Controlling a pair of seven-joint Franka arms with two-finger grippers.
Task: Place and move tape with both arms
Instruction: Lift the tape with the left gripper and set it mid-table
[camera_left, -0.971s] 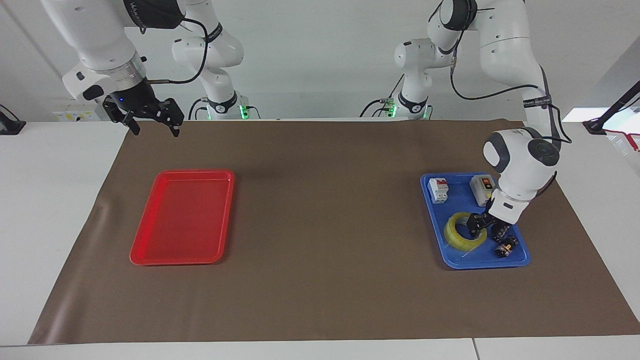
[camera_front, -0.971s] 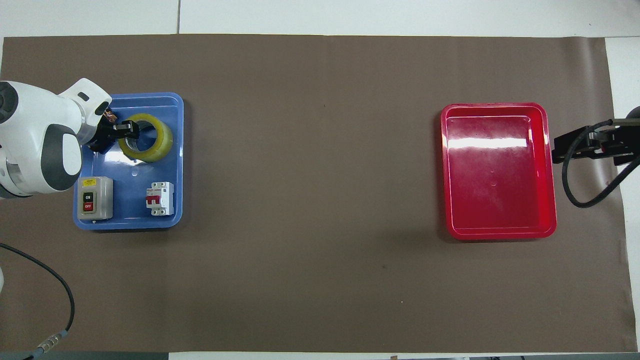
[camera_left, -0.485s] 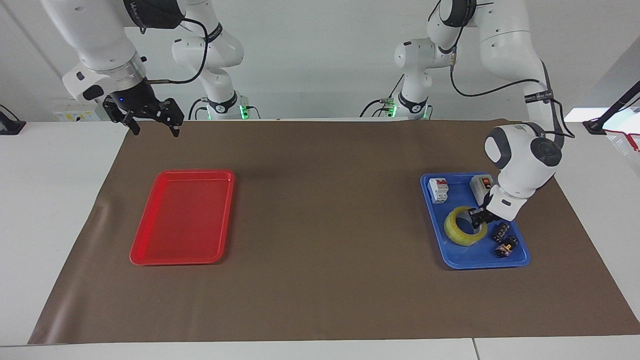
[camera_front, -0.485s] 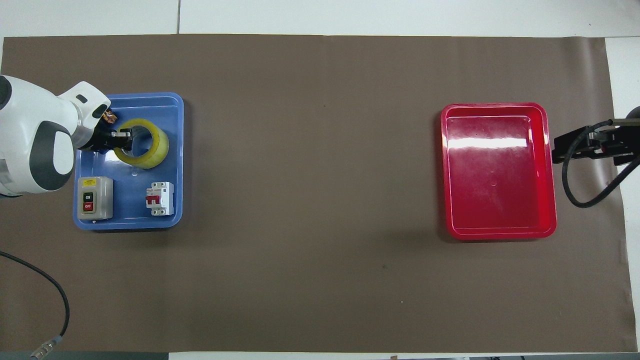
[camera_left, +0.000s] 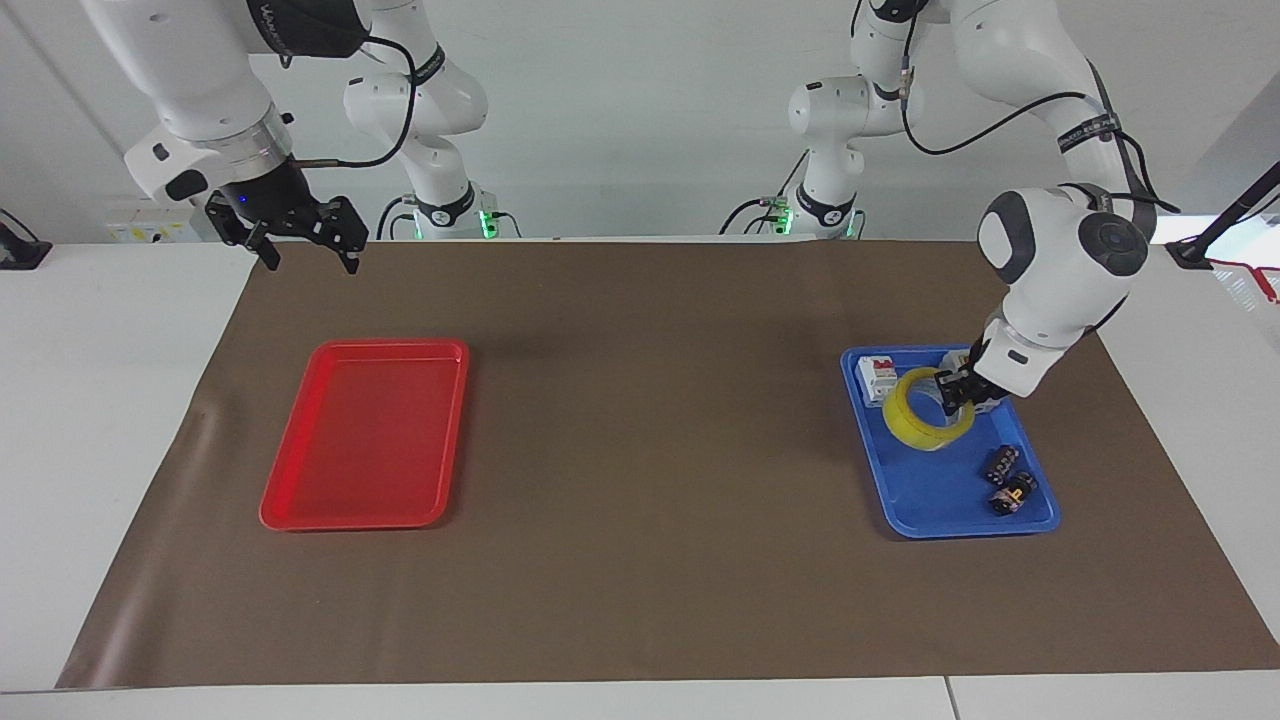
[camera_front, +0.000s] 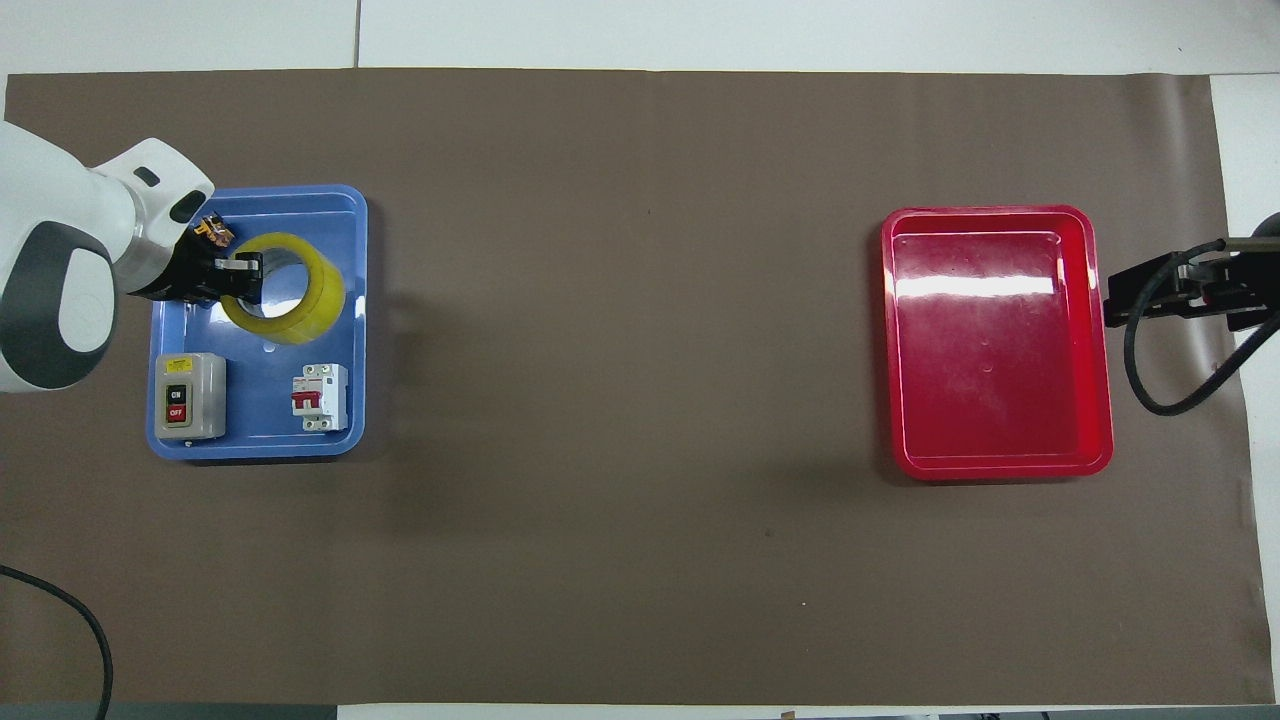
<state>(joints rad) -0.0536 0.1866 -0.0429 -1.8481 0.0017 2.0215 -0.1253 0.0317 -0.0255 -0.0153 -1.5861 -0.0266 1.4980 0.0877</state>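
Note:
The tape (camera_left: 924, 419) (camera_front: 292, 294), a translucent yellow ring, hangs tilted above the blue tray (camera_left: 935, 500) (camera_front: 262, 430). My left gripper (camera_left: 954, 395) (camera_front: 240, 277) is shut on the ring's wall, one finger inside the hole and one outside. High over the table's edge at the right arm's end, beside the red tray (camera_left: 365, 440) (camera_front: 995, 340), my right gripper (camera_left: 305, 245) waits open with nothing between its fingers. In the overhead view only its black body (camera_front: 1185, 290) shows.
In the blue tray lie a white circuit breaker (camera_left: 878, 377) (camera_front: 320, 397), a grey on/off switch box (camera_front: 189, 396) and two small dark parts (camera_left: 1010, 480). The red tray holds nothing. A brown mat (camera_left: 650, 420) covers the table.
My left gripper closed on the tape's wall and lifted it off the blue tray's floor. The right arm has not moved.

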